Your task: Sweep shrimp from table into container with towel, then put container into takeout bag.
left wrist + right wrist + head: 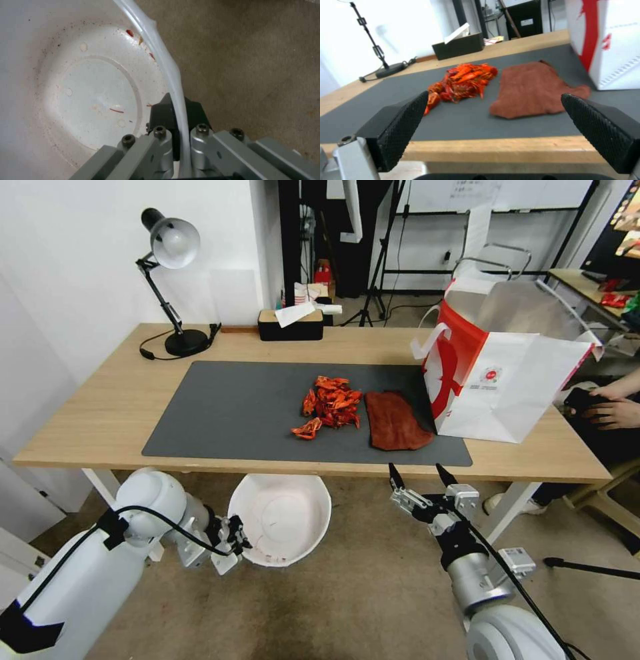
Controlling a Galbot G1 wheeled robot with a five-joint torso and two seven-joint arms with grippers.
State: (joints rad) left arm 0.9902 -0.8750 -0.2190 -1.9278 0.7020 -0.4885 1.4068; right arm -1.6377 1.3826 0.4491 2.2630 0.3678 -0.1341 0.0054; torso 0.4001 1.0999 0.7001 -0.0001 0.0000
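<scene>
1. Shrimp (330, 405) lie in a loose pile on the dark grey mat (227, 413) that covers the middle of the desk (100, 407), with the towel (395, 421) flat just beside them, toward the takeout bag (503, 380).
2. Below the desk's near edge, the left end effector (176, 113) is pressed together on the rim of the container (280, 517), holding the bowl under the edge roughly in line with the pile.
3. Off the near edge in front of the towel, the right end effector (423, 477) hangs with its fingers (400, 125) spread wide and empty.
4. Picking up the towel looks like the step in hand. A pinch at its near edge would likely leave most of the cloth free to push with.
5. Sweeping room runs from the pile straight to the near edge. The bag stands close on the towel's far side, so a wide swing risks nudging it.
6. Any push should aim at the bowl's mouth, or pieces may fall to the floor (360, 593).
</scene>
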